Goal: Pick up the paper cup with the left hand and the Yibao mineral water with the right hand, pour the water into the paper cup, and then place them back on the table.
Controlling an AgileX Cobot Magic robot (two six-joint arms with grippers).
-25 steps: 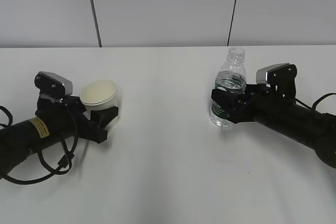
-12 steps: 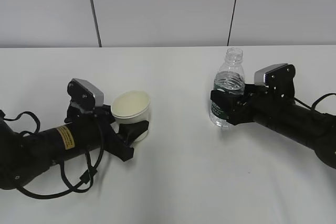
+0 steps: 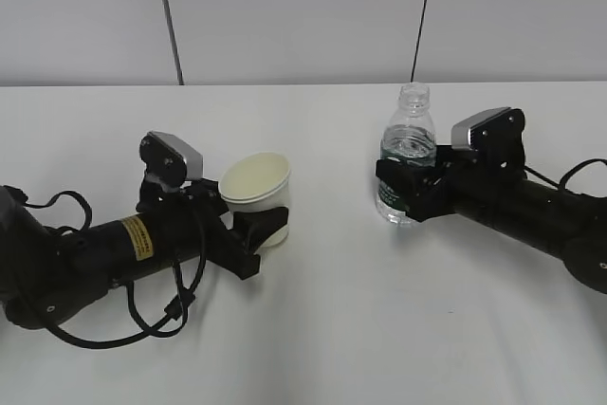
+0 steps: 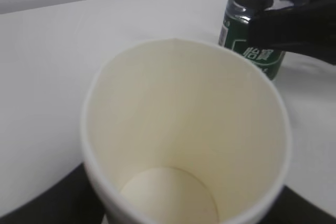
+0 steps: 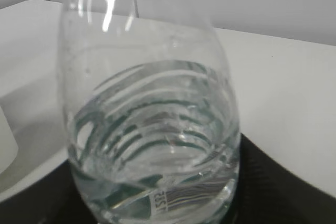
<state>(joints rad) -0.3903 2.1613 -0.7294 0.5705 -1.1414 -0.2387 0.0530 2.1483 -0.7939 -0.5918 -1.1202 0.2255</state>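
The cream paper cup [image 3: 256,187] stands upright in my left gripper [image 3: 261,227], which is shut on its lower wall. The cup is empty in the left wrist view [image 4: 184,140]. The clear Yibao water bottle [image 3: 406,154] with its green label and no cap stands upright in my right gripper [image 3: 403,192], which is shut on its label band. It holds water up to the shoulder in the right wrist view [image 5: 152,129]. The bottle also shows beyond the cup in the left wrist view [image 4: 257,51]. Cup and bottle are a short gap apart over the white table [image 3: 332,329].
A grey panelled wall [image 3: 303,16] runs behind the table's far edge. The left arm's black cables [image 3: 161,315] loop on the table near the front left. The cup's edge shows at the left in the right wrist view [image 5: 6,140].
My left gripper has carried the cup to the right, towards the bottle. My right gripper has shifted the bottle slightly to the left.
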